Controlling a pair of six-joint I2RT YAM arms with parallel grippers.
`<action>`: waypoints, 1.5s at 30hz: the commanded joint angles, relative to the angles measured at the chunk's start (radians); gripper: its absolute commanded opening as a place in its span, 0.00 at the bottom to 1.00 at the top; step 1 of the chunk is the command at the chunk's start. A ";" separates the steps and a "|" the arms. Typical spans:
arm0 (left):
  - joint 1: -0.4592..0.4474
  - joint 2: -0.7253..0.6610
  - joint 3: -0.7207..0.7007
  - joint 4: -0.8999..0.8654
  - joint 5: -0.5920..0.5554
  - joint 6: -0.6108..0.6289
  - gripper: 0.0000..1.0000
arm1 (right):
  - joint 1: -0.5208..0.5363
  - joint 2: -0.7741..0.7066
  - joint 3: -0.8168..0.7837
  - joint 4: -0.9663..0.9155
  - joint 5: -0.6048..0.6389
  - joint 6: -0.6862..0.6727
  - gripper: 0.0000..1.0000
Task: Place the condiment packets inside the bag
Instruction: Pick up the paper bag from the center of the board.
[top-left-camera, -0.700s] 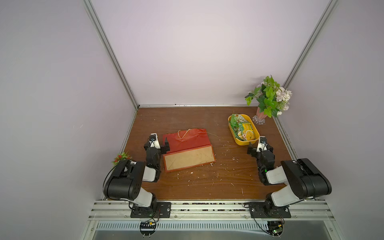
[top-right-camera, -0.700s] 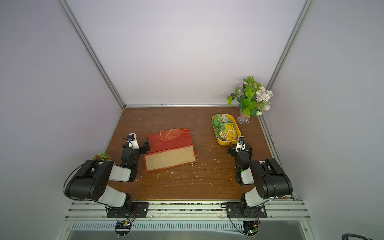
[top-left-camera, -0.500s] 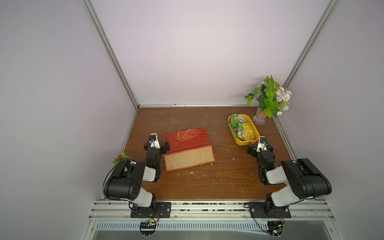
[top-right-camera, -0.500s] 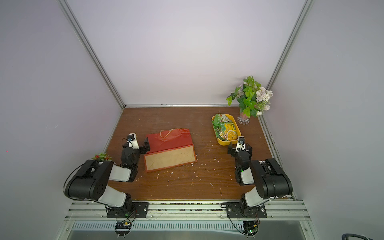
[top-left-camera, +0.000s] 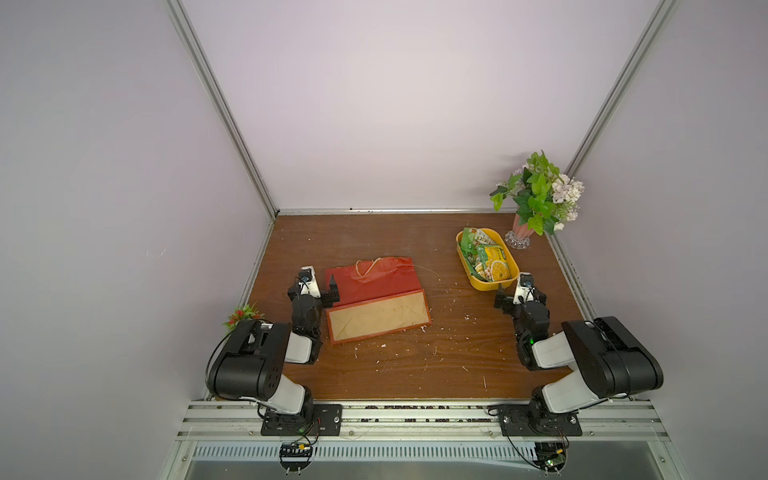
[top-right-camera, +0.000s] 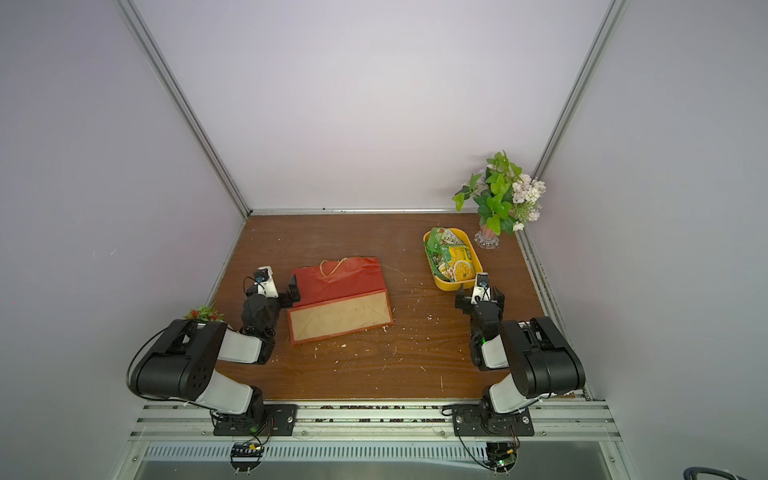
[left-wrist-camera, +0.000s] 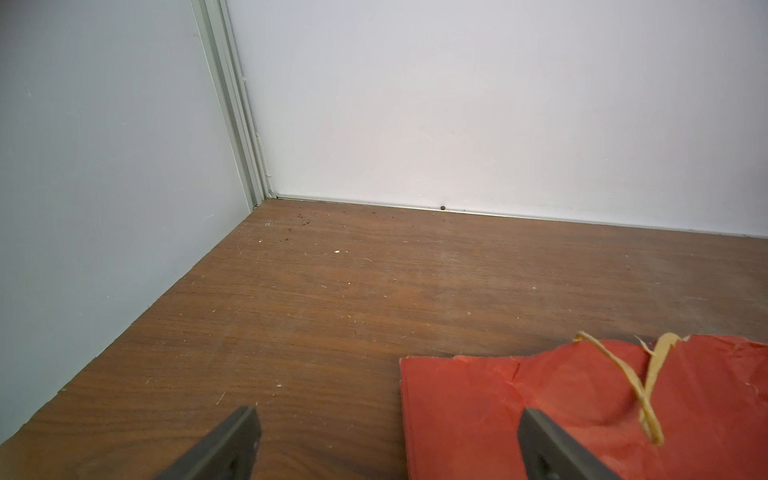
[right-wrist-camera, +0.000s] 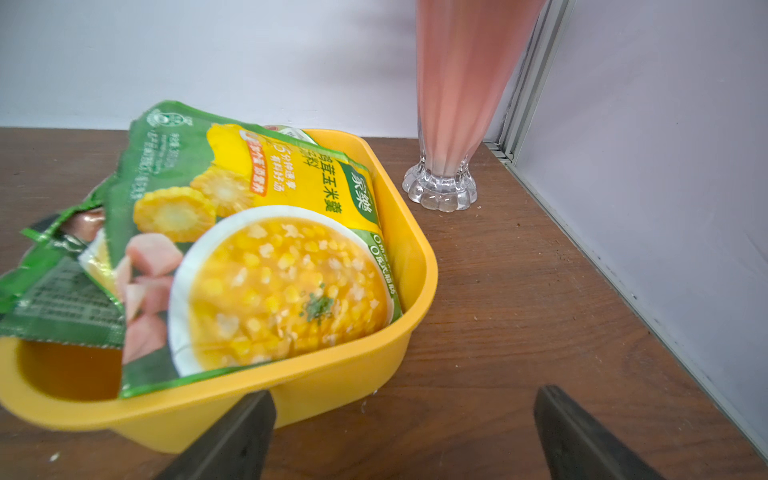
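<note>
- Left fingers (left-wrist-camera: 232, 444) (released, empty) straddle the left edge of the flat red paper bag with beige cord handles (top-left-camera: 376, 286); nothing has shifted since a moment ago.
- The bag lies folded on the brown wooden bench (top-left-camera: 415, 365).
- Well right of the bag, the glossy green-and-yellow condiment packets (right-wrist-camera: 270, 270) sit piled in a yellow plastic tub (right-wrist-camera: 415, 266).
- Right fingers (right-wrist-camera: 232, 440) (spread, holding nothing) hang just beside the tub; I judge the bagging not yet begun.

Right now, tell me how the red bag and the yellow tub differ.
The bag is red paper; the tub is yellow plastic. The bag lies folded flat; the tub stands upright, holding the condiment packets. The bag is plainly larger than the tub. Both rest on the wooden table.
</note>
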 joint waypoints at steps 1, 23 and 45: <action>0.013 0.007 0.015 0.028 -0.012 0.014 1.00 | 0.003 -0.082 0.040 0.027 0.036 0.003 0.99; 0.070 0.002 0.525 -0.938 0.345 0.021 1.00 | 0.079 -0.478 0.347 -0.485 -0.373 0.347 1.00; 0.355 0.003 0.536 -1.085 0.641 -0.013 1.00 | 0.382 0.496 1.312 -0.911 -0.637 -0.022 0.99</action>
